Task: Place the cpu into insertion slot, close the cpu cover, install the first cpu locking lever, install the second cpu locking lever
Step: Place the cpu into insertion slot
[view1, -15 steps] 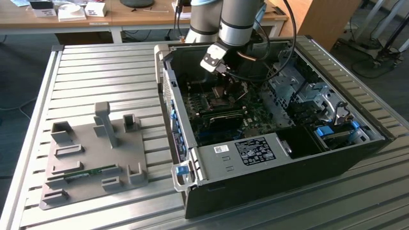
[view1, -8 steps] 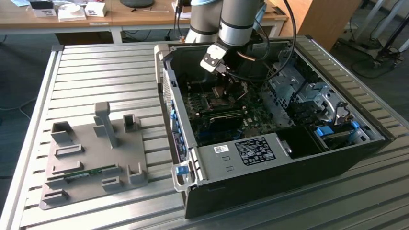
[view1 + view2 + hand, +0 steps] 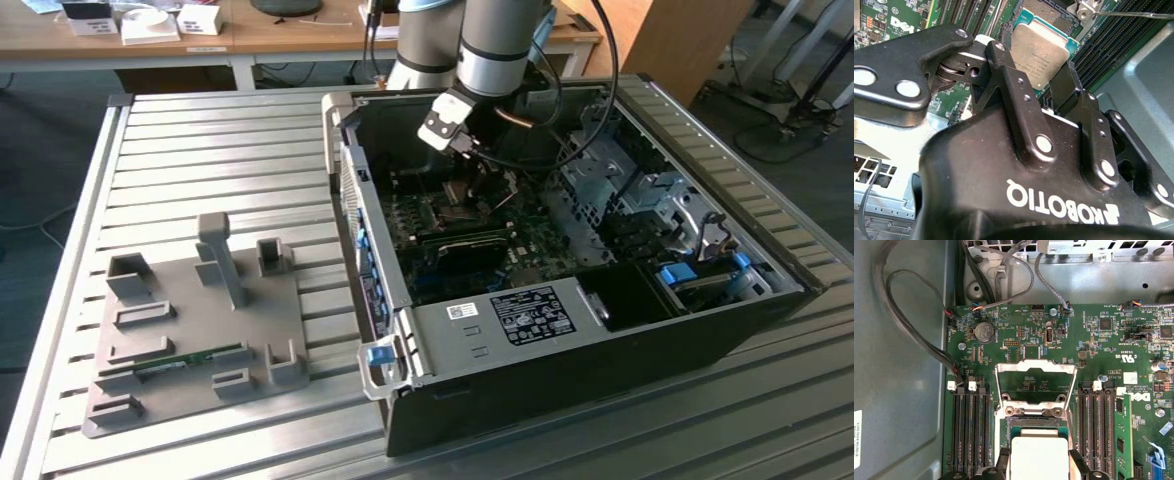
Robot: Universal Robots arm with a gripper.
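Inside the open computer case [image 3: 574, 250], which lies on the slatted worktop [image 3: 227, 150] toward the exterior view's right, the step in hand is judged to be seating the cpu [image 3: 1043, 52] in the insertion slot [image 3: 1046, 10]. To do this well, keep the chip level and square to the slot's silvery rim. Bring it straight down without sliding it sideways, and use no force, since the socket contacts are likely delicate. The cpu cover [image 3: 1019, 365] stands raised on its hinge at the far side of the slot, leaving the opening free. The claw [image 3: 1031, 65] is clenched on the cpu, its fingers parted only to the chip's width, with one pad on each of two opposite edges. The chip sits over the near part of the slot. Whether it already touches the socket cannot be told.
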